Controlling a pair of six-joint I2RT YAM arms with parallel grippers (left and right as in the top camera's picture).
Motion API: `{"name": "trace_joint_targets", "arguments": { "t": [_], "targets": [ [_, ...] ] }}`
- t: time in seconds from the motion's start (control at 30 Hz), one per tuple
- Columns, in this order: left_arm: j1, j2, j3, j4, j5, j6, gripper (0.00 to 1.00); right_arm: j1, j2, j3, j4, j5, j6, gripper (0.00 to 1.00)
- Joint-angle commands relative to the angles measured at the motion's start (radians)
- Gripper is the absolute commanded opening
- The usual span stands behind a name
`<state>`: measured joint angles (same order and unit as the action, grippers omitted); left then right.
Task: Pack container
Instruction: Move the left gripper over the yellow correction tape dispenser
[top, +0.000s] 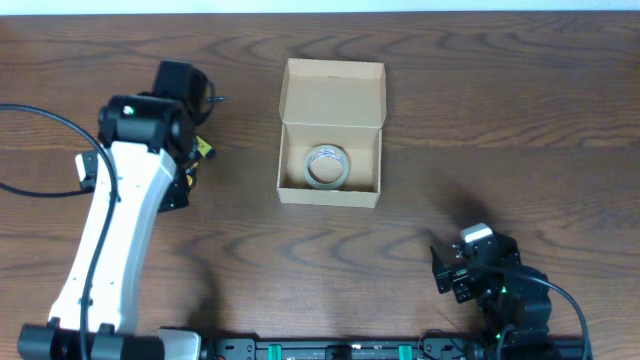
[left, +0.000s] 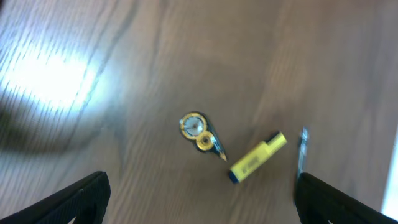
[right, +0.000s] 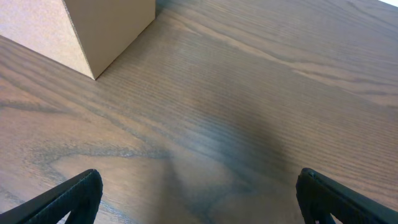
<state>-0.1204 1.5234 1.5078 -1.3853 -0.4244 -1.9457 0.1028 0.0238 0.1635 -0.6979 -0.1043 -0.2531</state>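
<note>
**Both Grippers Spread Wide**

The left arm (top: 115, 215) reaches forward in a long white span, with its dark wrist (top: 150, 120) bent over at the far end. The left gripper (left: 200, 193) points downward. Its two dark fingers (left: 87, 194) sit at opposite lower corners of the wrist view, jaws wide apart, gripping nothing. The right arm (top: 490, 290) sits folded low near its base. The right gripper (right: 199, 193) is likewise fully spread, empty between its fingertips (right: 74, 194).

The table (top: 480, 120) is dark wood grain, smooth, with a soft sheen. The container (top: 335, 90) is matt tan cardboard; the tape roll (top: 327, 166) inside it looks clear and glossy. Left of the container, a yellow marker (left: 257, 157) looks like smooth plastic.
</note>
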Motion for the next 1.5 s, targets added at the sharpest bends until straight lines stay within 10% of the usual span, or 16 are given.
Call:
{"name": "trace_joint_targets", "arguments": {
  "t": [0.0,0.5,1.47],
  "targets": [
    [0.065,0.056,0.004,-0.013,0.113,-0.052,0.95,-0.008,-0.006,-0.003,-0.002,0.0,0.01,0.99],
    [0.09,0.381,-0.009,0.231,0.108,-0.138,0.96,-0.008,-0.006,-0.003,-0.002,0.0,0.01,0.99],
    [0.206,0.386,-0.298,0.554,0.235,-0.138,0.98,-0.008,-0.006,-0.003,-0.002,0.0,0.01,0.99]
  ]
}}
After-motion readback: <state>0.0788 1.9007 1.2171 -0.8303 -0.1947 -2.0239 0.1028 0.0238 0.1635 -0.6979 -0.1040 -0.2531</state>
